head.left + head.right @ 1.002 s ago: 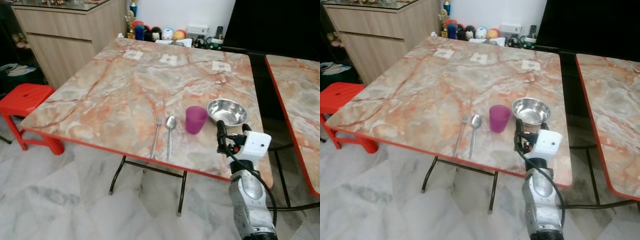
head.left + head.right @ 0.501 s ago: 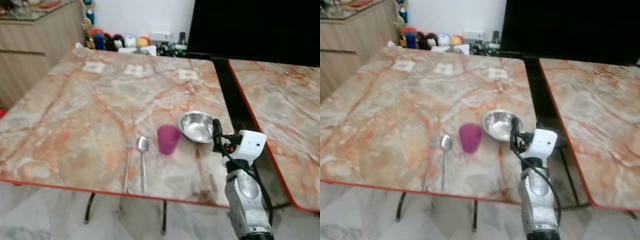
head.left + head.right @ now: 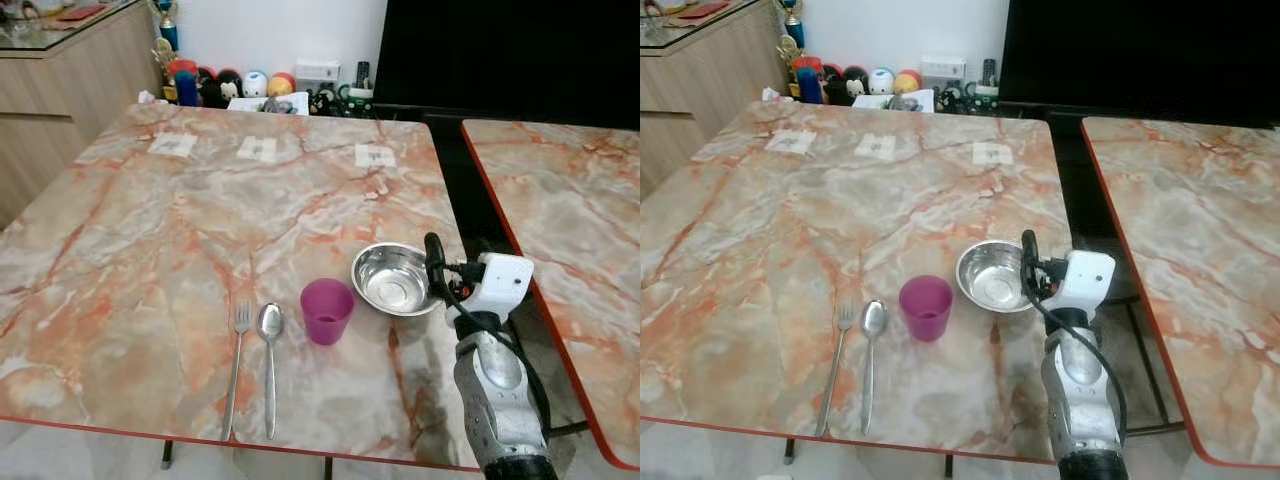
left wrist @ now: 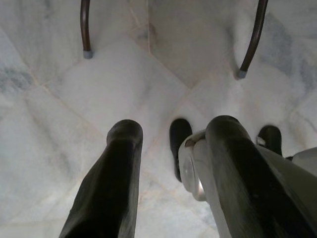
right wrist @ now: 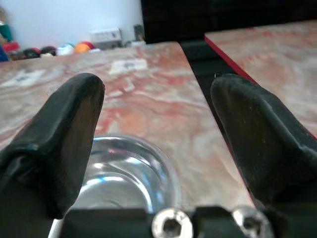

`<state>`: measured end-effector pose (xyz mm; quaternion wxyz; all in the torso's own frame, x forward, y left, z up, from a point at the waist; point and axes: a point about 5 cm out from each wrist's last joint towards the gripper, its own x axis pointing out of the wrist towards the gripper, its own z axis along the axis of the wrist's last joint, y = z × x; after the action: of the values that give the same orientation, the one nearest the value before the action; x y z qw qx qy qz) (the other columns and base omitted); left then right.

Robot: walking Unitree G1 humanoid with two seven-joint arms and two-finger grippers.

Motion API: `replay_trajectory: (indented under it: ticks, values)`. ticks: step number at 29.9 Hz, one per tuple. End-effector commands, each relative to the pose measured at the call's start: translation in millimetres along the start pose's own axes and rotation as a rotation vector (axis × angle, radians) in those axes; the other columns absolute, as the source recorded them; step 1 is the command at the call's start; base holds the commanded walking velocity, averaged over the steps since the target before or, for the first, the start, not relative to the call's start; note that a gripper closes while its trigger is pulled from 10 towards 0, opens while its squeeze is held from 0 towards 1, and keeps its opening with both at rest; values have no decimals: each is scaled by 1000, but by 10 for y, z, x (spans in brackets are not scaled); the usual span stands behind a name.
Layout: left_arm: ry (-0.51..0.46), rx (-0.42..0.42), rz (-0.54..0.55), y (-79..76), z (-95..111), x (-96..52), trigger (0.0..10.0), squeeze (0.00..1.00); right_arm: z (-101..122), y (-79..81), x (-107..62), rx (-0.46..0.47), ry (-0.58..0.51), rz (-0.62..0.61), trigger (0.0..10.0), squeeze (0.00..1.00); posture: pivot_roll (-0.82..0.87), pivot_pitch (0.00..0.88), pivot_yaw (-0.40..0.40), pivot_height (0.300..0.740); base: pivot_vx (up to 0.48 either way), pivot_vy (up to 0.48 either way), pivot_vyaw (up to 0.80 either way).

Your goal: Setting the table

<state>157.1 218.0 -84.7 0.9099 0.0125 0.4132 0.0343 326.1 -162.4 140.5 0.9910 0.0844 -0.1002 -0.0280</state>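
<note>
On the marble table [image 3: 150, 230], near its front edge, a fork [image 3: 237, 365] and a spoon [image 3: 269, 360] lie side by side. A purple cup [image 3: 327, 310] stands upright right of them. Right of the cup sits an empty steel bowl [image 3: 395, 278]. My right gripper [image 3: 436, 262] is open just off the bowl's right rim, at the table's right edge. In the right wrist view the bowl [image 5: 124, 173] lies low between the spread fingers [image 5: 64, 134]. My left gripper [image 4: 173, 126] hangs open over the floor.
A second marble table [image 3: 570, 230] stands to the right across a narrow gap. Small toys and a socket box [image 3: 250, 85] line the far edge, with three paper cards [image 3: 257, 148] in front. A wooden cabinet [image 3: 60, 60] is at far left. Table legs [image 4: 85, 29] stand on the tiled floor.
The camera has moved closer to the table and turned right. My right gripper now sits beside the bowl's right rim instead of in front of it. The tableware has not moved.
</note>
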Motion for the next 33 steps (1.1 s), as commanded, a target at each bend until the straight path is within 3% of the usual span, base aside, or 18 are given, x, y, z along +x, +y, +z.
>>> replay_trajectory:
  ticks: [1,4,11,15,24,33]
  values:
    - [40,-13,0,2,-111,-33,10000,0,14,-19,20,15,7,-12,10000,0,-24,100,-31,740,0,0,0]
    - [43,-13,-2,-6,-118,-34,10000,0,7,-29,146,52,90,-62,10000,0,-24,101,-32,740,0,0,0]
    - [49,-13,-4,-18,-127,-34,10000,0,-81,-4,195,126,210,-86,10000,0,-22,101,-32,740,0,0,0]
    - [61,-12,-3,-9,-147,-40,10000,0,-204,-15,180,207,346,-125,10000,0,-23,102,-32,740,0,0,0]
    - [66,-11,-2,5,-161,-47,10000,0,-279,-6,159,220,416,-121,10000,0,-21,104,-31,740,0,0,0]
    - [53,-5,-6,18,-132,-41,10000,0,-390,78,171,231,520,-42,10000,0,-16,100,-28,740,0,0,0]
